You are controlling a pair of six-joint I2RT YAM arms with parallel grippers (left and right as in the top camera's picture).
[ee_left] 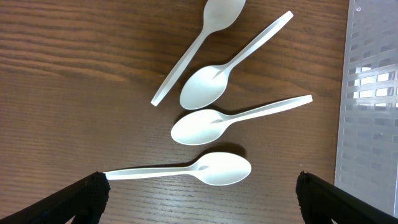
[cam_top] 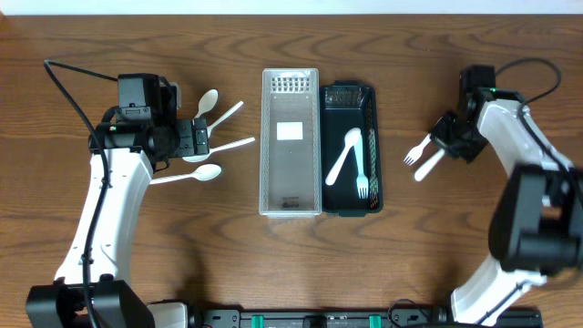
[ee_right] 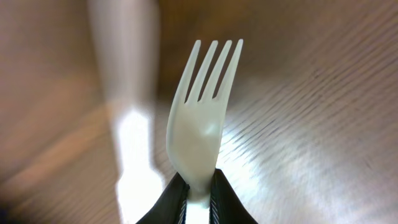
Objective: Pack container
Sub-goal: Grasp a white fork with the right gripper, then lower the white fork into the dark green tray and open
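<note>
A black container (cam_top: 375,155) holds a white spoon (cam_top: 344,157) and a white fork (cam_top: 362,173). A clear perforated tray (cam_top: 290,196) lies against its left side. My right gripper (cam_top: 441,140) is shut on a white fork (cam_top: 414,153) by its neck, just above the table right of the container; in the right wrist view the fork (ee_right: 202,112) sticks out of the jaws (ee_right: 199,193). My left gripper (cam_top: 198,137) is open over several white spoons. In the left wrist view its fingers (ee_left: 199,196) straddle the space just below the nearest spoon (ee_left: 217,169).
Another white utensil (cam_top: 428,167) lies on the table beside the held fork, blurred in the right wrist view (ee_right: 134,137). The clear tray's edge (ee_left: 370,93) shows at the right of the left wrist view. The table is brown wood.
</note>
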